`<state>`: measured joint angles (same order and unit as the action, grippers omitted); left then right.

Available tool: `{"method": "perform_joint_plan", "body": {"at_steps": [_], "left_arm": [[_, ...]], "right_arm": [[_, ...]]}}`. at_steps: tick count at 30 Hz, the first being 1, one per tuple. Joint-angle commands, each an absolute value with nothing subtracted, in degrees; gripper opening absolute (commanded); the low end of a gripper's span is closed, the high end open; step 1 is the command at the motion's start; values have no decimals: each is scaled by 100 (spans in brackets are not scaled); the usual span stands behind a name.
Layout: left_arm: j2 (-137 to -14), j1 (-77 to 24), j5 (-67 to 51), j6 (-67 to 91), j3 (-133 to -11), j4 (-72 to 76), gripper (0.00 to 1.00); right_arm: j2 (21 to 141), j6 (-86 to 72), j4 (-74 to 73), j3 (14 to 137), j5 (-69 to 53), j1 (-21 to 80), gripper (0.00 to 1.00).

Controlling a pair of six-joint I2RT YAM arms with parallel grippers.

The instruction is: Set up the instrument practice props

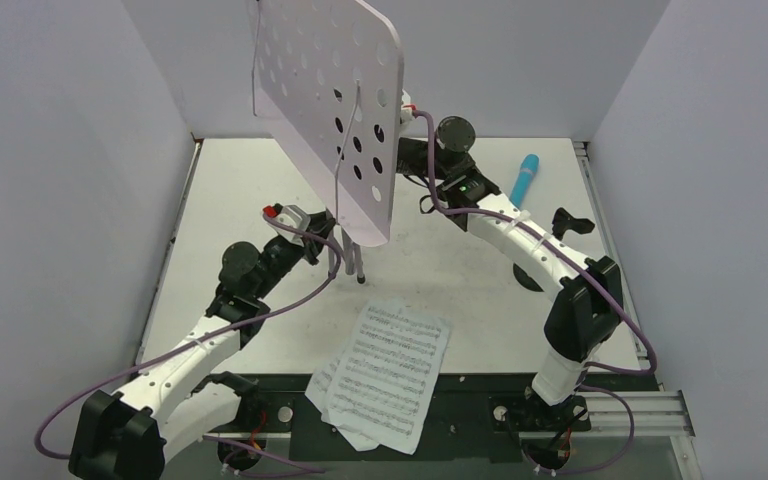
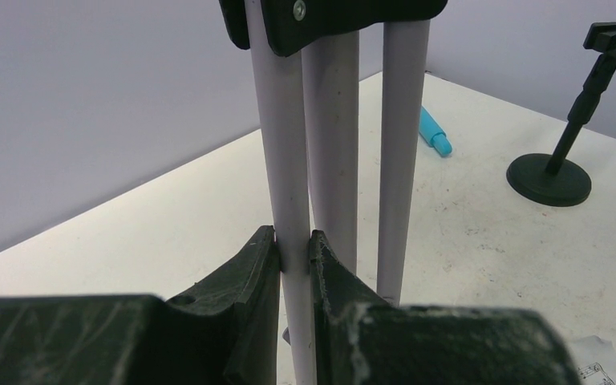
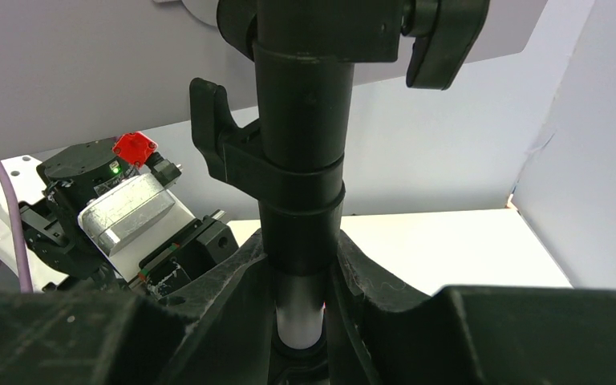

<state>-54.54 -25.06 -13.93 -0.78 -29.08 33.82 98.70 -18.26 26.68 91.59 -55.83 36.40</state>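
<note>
Left hand (image 2: 293, 250) pinches one folded leg of the lilac music stand (image 1: 330, 100), your right hand (image 3: 301, 269) clamps its black column, stand upright over the bench (image 1: 250, 180): you look to be at the tripod-spreading step, so next draw that leg outward with the column braced.

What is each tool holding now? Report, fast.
Left tool: closed on a lilac music stand leg.
Right tool: closed on the music stand's black post.

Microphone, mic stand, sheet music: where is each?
Microphone (image 1: 525, 178): top view, middle of its blue body.
Mic stand (image 2: 549, 178): left wrist view, its round base.
Sheet music (image 1: 392, 368): top view, centre of the top page.
</note>
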Motion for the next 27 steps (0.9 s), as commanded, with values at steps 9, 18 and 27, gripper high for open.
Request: {"method": "perform_joint_plan", "body": {"at_steps": [9, 18, 27], "left_arm": [[-5702, -2426, -715, -313, -2883, 3000, 0], [-5781, -2444, -603, -482, -2917, 2823, 0], [-5824, -2443, -452, -546, -2900, 2660, 0]], "right_arm": [[9040, -1920, 4377, 10142, -5079, 3472, 5], [9010, -1912, 4390, 10311, -5076, 3467, 5], [9026, -1872, 4351, 10434, -5019, 3451, 5]]}}
